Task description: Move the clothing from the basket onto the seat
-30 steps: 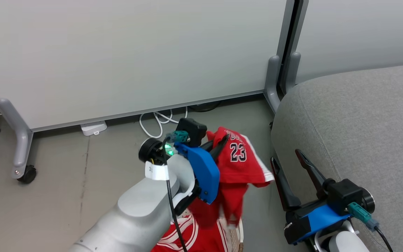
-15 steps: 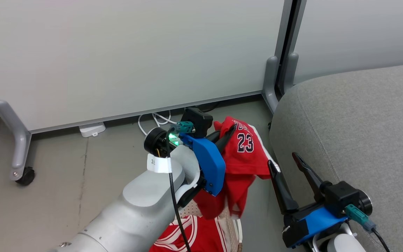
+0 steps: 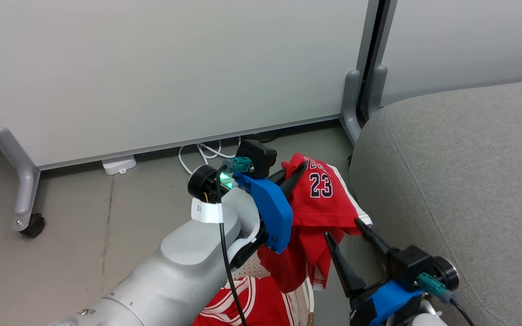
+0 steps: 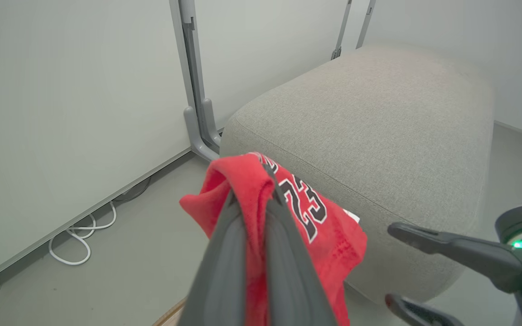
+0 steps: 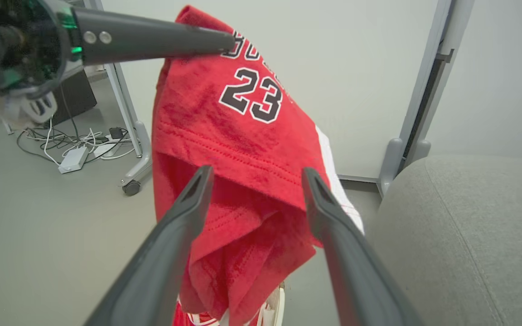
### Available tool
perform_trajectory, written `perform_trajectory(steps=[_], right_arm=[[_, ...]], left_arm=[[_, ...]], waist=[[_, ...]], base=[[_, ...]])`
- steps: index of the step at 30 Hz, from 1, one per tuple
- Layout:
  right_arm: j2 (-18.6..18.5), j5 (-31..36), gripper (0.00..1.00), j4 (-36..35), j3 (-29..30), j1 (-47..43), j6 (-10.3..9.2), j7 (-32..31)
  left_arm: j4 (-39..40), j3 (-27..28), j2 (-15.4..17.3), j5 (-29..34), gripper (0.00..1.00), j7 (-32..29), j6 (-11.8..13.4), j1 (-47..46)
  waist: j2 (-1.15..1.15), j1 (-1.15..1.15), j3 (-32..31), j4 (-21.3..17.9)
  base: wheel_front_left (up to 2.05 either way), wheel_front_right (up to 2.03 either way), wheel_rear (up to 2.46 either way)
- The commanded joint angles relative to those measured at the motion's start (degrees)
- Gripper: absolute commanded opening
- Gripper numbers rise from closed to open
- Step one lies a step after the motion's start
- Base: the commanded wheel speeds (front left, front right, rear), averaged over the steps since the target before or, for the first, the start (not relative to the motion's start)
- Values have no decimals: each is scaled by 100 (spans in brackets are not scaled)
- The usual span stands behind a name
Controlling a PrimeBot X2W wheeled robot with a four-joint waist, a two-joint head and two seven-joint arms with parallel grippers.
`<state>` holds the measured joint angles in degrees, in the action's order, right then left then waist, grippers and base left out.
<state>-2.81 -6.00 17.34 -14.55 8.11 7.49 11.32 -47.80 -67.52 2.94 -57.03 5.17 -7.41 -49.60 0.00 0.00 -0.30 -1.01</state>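
Looking down from the head: left claw (image 3: 298, 171) clamped shut on the top fold of a red "23" garment (image 3: 329, 203), held above the basket (image 3: 303, 301), which lies below and behind that claw's wrist. Hanging from the pinch, long axis running roughly straight down, gathered fold uppermost, loose hem lowest, numbered face turned back toward the robot, the seat (image 3: 460, 172) just beyond the claw's tips. Right claw (image 3: 343, 228) spread wide and empty, tips just beside the hanging hem, touching or not impossible to tell. Second red garment with white stripes (image 3: 252, 303) down in the basket, under the left forearm.

Switching to the left wrist: two fingers pressed together with red cloth squeezed between them, garment draping off both sides of the tips. Seat directly ahead of them and near, contact with the cloth unclear.

Turning to the right wrist: own fingers held well apart, framing the garment's lower fold and gripping nothing. Left claw's finger reaching in from the left, ending at the top of the garment by the lettering.

Judging progress: about midway for this piece, out of the basket and beside the seat's edge but not yet laid down. No clothing on the visible part of the seat, and at least one more garment left to fetch.
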Motion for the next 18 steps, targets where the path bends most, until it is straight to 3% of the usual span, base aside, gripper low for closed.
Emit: perform_trajectory(steps=[1,11,18], right_arm=[[-14,22,100,96,-89,81,1,-7],[-15,106,100,960,-672,686,1,94],[-15,184,100,1602,-767,1193,1,213]], left_arm=[[20,-30,-6,-44,0,49,-9,-115],[134,-204,-4,-212,0,82,-8,-210],[212,-302,-4,-309,0,83,-8,-277]], waist=[[0,0,7,3],[0,0,95,25],[0,0,174,98]], base=[[0,0,0],[0,0,0],[0,0,0]])
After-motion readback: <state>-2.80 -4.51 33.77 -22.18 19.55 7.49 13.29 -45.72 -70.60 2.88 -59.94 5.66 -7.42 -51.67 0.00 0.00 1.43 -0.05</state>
